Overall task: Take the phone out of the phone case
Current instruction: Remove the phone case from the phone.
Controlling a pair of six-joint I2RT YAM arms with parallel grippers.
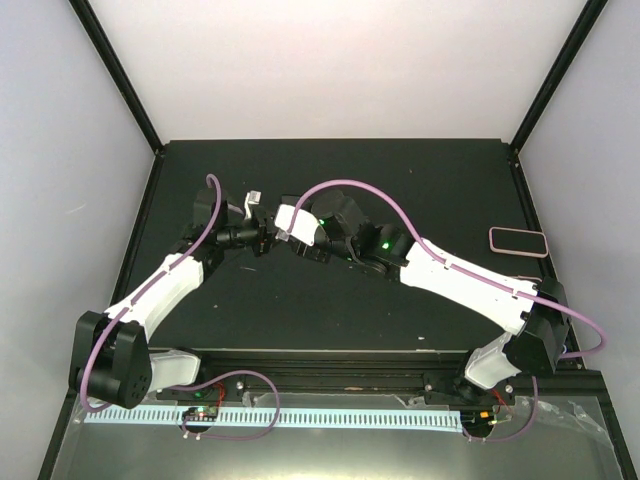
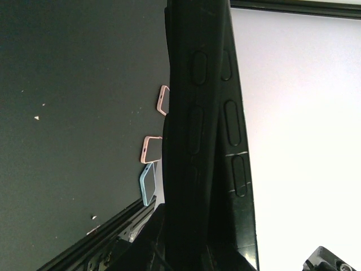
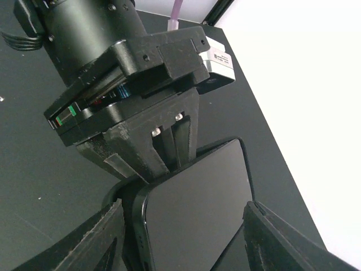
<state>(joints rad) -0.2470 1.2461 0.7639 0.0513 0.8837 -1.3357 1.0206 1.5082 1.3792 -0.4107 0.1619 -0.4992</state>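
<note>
A black phone (image 3: pixel 197 209) with a dark screen sits in a black phone case (image 3: pixel 115 197), held up above the table between both arms. My right gripper (image 3: pixel 184 208) spans its width, one finger (image 3: pixel 101 237) pressed against each long side. My left gripper (image 3: pixel 172 155) is shut on the far end, pinching the case rim. In the left wrist view the case (image 2: pixel 197 113) shows edge-on, with oval button cut-outs. From above, the left gripper (image 1: pixel 262 238) and right gripper (image 1: pixel 284 237) meet at mid-table, hiding the phone.
An empty pink case (image 1: pixel 518 241) lies at the table's right edge. The left wrist view shows two pink cases (image 2: pixel 163 100) (image 2: pixel 149 149) and a light blue one (image 2: pixel 148 183) on the black table. Black frame posts and white walls surround the table.
</note>
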